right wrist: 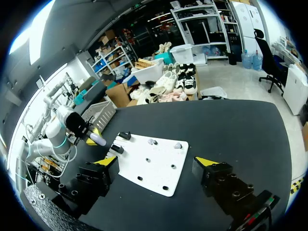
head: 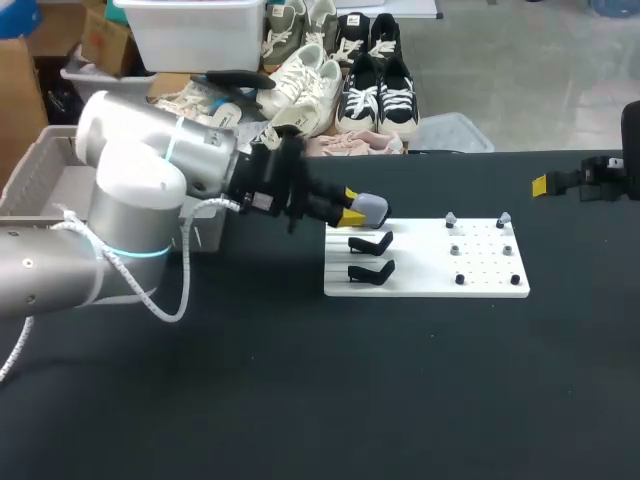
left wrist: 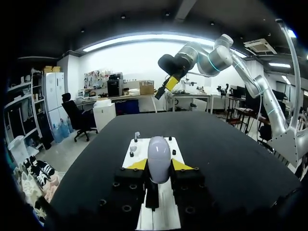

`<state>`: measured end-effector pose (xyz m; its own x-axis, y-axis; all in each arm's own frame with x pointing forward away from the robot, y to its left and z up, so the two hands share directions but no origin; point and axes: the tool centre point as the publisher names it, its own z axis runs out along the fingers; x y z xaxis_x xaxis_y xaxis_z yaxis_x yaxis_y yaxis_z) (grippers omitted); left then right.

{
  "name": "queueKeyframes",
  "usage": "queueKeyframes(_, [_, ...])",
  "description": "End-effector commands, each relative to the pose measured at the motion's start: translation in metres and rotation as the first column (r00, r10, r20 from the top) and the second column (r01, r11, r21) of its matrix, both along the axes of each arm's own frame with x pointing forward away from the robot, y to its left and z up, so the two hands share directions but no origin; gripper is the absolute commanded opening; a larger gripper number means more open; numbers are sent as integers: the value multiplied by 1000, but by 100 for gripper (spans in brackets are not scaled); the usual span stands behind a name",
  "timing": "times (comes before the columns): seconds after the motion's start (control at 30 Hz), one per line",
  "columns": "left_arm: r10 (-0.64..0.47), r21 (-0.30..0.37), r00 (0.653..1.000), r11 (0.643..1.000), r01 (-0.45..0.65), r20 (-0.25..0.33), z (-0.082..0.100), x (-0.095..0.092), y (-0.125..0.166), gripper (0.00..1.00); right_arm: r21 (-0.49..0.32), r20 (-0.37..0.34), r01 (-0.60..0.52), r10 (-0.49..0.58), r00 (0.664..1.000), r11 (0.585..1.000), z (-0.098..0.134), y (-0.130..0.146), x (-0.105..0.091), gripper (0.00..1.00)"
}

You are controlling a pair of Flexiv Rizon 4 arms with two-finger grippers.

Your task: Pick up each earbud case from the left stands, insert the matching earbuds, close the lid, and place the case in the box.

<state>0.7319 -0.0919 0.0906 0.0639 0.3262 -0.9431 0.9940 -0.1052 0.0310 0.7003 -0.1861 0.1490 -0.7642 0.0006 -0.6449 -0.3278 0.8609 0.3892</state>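
My left gripper is shut on a grey, rounded earbud case, held just above the back left corner of the white board. In the left wrist view the case stands upright between the yellow tips. Two empty black stands sit on the board's left side below it. Small grey earbuds rest on pegs at the board's right side. My right gripper is open, high at the far right, away from the board.
A grey basket stands at the table's back left, behind my left arm. Several dark pegs dot the board's right half. Black tabletop spreads in front of the board.
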Motion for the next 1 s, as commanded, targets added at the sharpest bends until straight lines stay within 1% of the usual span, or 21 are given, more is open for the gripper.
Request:
queueKeyframes(0.03, [37,-51,999,998,-36,18,26,-24,8,0,0,-2,-2,2,1000,1000,0,-1,1,100])
queueKeyframes(0.1, [50,-80,998,996,-47,39,37,-29,6,0,0,-2,-2,2,1000,1000,0,-1,1,100])
queueKeyframes(0.17, [49,-99,998,994,-45,30,46,-34,5,0,0,-2,-2,2,1000,1000,0,-1,1,100])
queueKeyframes(0.33, [53,-124,998,991,-50,19,63,-46,3,0,0,-2,-2,2,1000,1000,0,-1,1,100])
queueKeyframes(0.43, [50,-142,998,989,-45,29,76,-50,10,0,0,-2,-2,2,1000,1000,0,-1,1,100])
queueKeyframes(1.0, [50,-142,998,989,-45,29,76,-50,10,0,0,-2,-2,2,1000,1000,0,-1,1,100])
